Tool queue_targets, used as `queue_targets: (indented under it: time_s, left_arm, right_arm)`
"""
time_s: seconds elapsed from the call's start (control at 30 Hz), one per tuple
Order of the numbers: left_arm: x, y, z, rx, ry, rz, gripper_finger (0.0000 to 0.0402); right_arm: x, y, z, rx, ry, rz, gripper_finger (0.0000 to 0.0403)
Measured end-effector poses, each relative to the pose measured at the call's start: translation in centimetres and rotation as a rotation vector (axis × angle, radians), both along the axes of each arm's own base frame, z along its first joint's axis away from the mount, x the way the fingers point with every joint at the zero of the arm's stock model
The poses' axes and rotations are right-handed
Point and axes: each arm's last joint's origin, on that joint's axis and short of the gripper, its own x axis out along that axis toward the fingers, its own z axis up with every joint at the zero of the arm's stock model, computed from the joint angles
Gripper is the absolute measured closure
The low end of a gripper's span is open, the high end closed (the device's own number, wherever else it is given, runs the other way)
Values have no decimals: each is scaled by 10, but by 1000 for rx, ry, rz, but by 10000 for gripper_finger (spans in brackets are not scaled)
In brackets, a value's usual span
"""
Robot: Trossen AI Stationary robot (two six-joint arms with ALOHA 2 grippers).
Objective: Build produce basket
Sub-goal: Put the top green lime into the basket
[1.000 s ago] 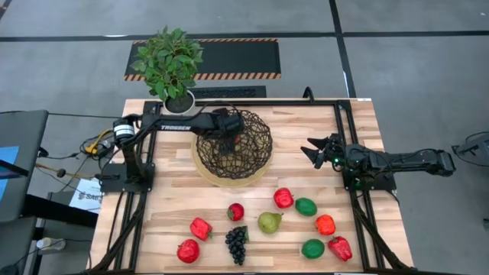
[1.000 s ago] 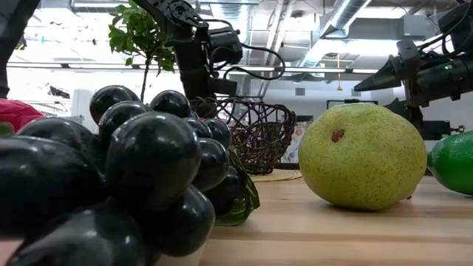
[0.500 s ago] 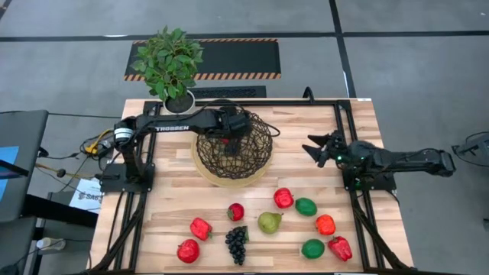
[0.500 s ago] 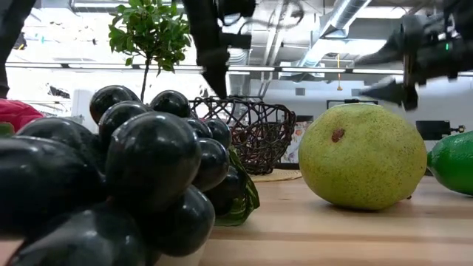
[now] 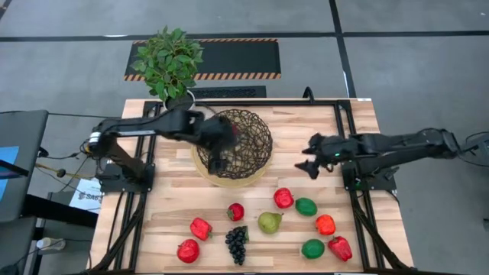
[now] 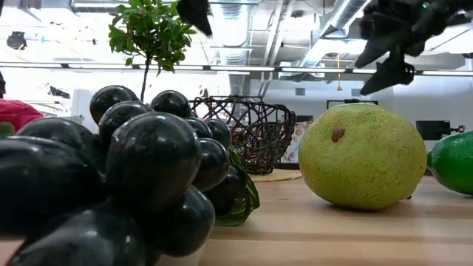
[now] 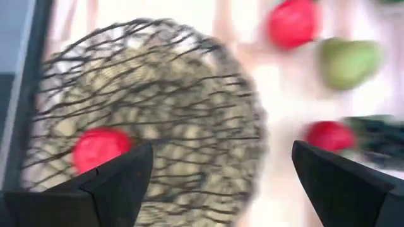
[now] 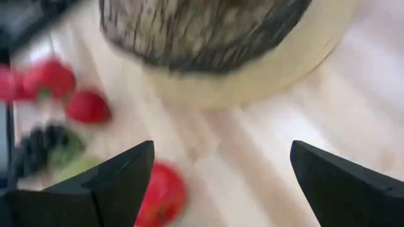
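Note:
The basket (image 5: 243,141), dark woven wire on a tan round base, stands at the table's far middle with one red piece (image 7: 100,146) inside. My left gripper (image 5: 216,162) hangs open above the basket's near-left rim and touches nothing; in the low view it shows high up (image 6: 194,13). My right gripper (image 5: 308,158) is open in the air to the right of the basket, slanting down. The rest of the produce lies on the near half of the table: the pear (image 5: 269,222), the grape bunch (image 5: 237,243), and red (image 5: 283,198), green (image 5: 306,206) and orange (image 5: 325,224) pieces.
A white pot with a leafy plant (image 5: 173,65) stands at the table's far left corner. Black frame rails (image 5: 344,137) run along both sides of the board. Bare wood lies between the basket and the row of produce.
My left gripper has come up out of the basket and swung toward the near edge, pointing less steeply down; the red piece stays in the basket. My right gripper has risen and tipped downward, its arm reaching a little toward the basket.

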Motion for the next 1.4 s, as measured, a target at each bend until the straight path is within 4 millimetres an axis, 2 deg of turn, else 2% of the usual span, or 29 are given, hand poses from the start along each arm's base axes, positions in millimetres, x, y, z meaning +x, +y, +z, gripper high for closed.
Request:
queue_targets:
  time_s: [0.13, 0.3, 0.5, 0.73, 0.83, 0.97, 1.13, 1.4]
  left_arm:
    - [-26, -28, 10, -51, -27, -50, 38]
    - [-65, -55, 3, -62, -73, 18, 38]
    - [-95, -78, -26, -123, -265, 74, 38]
    - [-101, -89, -67, -207, -401, 82, 38]
    - [-100, -92, -84, -216, -407, 71, 38]
    - [-100, -93, -95, -243, -415, 93, 38]
    - [-100, -95, -95, -265, -418, 103, 38]
    - [-102, -97, -95, -259, -418, 90, 38]
  right_arm:
    - [23, 16, 5, 34, 224, 80, 12]
    - [38, 44, 5, 96, 452, 137, 12]
    - [29, 89, -6, 147, 597, 100, 12]
    - [32, 124, -29, 106, 645, 86, 12]
    - [38, 129, -45, 53, 710, 104, 12]
    - [50, 128, -63, 3, 767, 125, 12]
    - [64, 122, -76, 12, 774, 145, 12]
    - [67, 120, -94, 14, 836, 119, 16]
